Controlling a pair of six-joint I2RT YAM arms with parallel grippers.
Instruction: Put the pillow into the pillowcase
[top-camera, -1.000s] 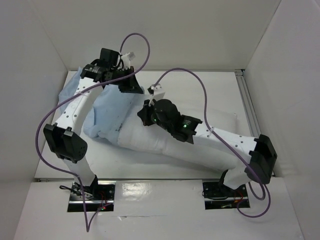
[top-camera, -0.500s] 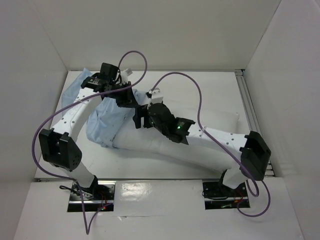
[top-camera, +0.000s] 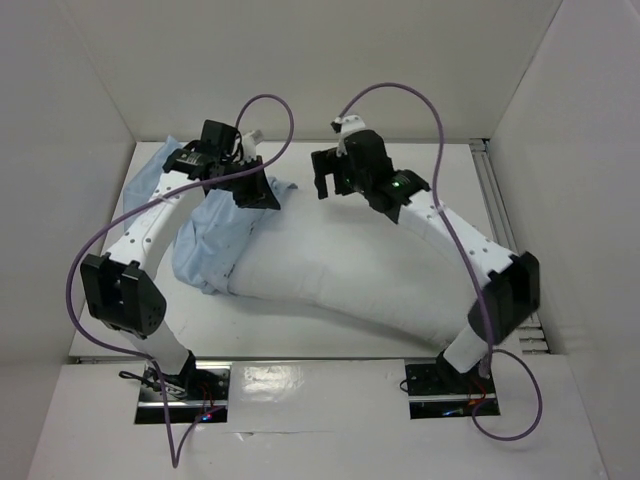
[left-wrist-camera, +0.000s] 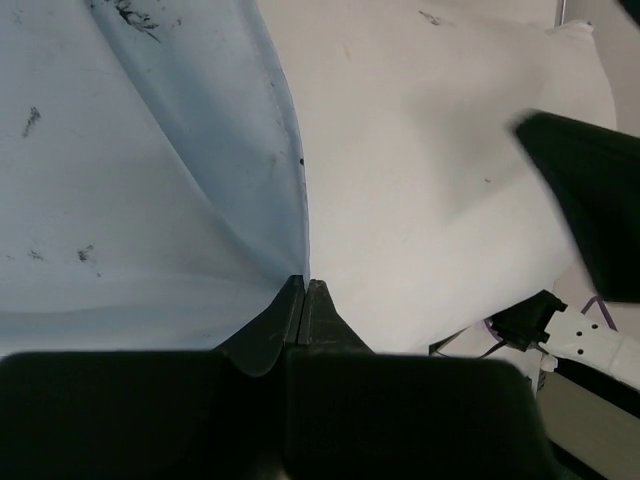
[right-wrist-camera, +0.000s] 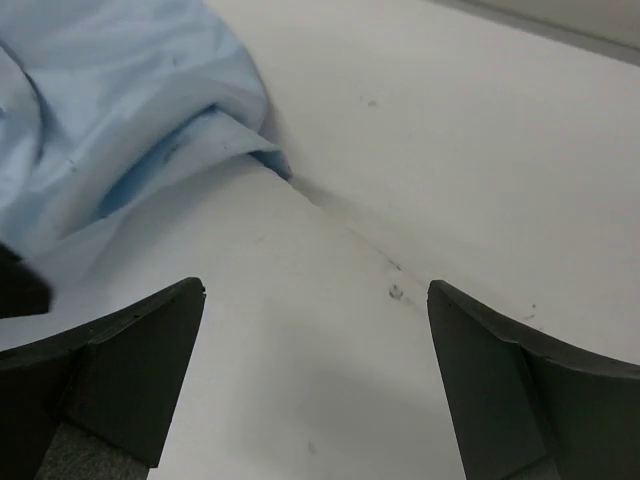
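Observation:
The white pillow (top-camera: 350, 275) lies across the table, its left end inside the light blue pillowcase (top-camera: 205, 245). My left gripper (top-camera: 262, 192) is shut on the pillowcase's open edge. In the left wrist view the left gripper (left-wrist-camera: 303, 285) pinches that hem, with the pillowcase (left-wrist-camera: 140, 190) on the left and the pillow (left-wrist-camera: 430, 170) on the right. My right gripper (top-camera: 325, 185) hangs open above the pillow's far edge and holds nothing. The right wrist view shows the right gripper (right-wrist-camera: 315, 300) spread wide over the pillow (right-wrist-camera: 290, 400), the pillowcase (right-wrist-camera: 110, 110) at upper left.
White walls close in the table on the left, back and right. An aluminium rail (top-camera: 497, 215) runs along the right side. Purple cables (top-camera: 272, 100) loop above both wrists. Part of the pillowcase (top-camera: 150, 175) lies under my left arm.
My right gripper has opened and moved back toward the far side. My left gripper stays shut on the pillowcase.

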